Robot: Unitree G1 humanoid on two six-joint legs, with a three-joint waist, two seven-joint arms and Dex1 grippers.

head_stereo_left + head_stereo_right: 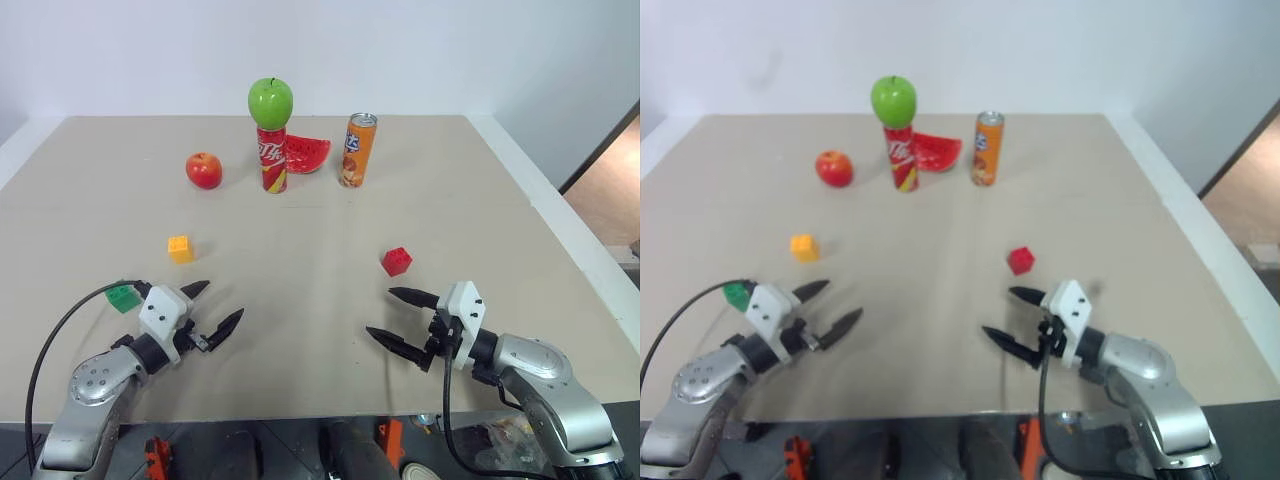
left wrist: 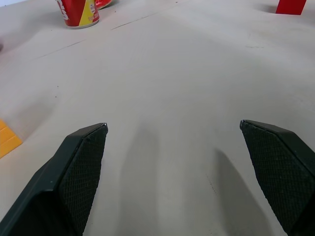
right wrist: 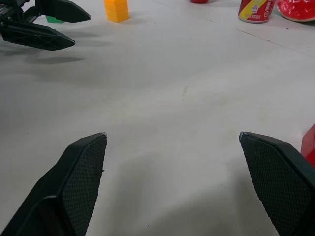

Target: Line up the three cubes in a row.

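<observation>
Three small studded cubes lie apart on the beige table. The yellow-orange cube is at the left, the red cube right of the middle, and the green cube at the near left, partly hidden behind my left wrist. My left gripper hovers open just right of the green cube, with nothing between its fingers. My right gripper is open and empty, just in front of the red cube. The right wrist view shows the yellow-orange cube and an edge of the red cube.
At the back of the table a green apple sits on top of a red can. A red apple lies to its left, a watermelon slice and an orange can to its right.
</observation>
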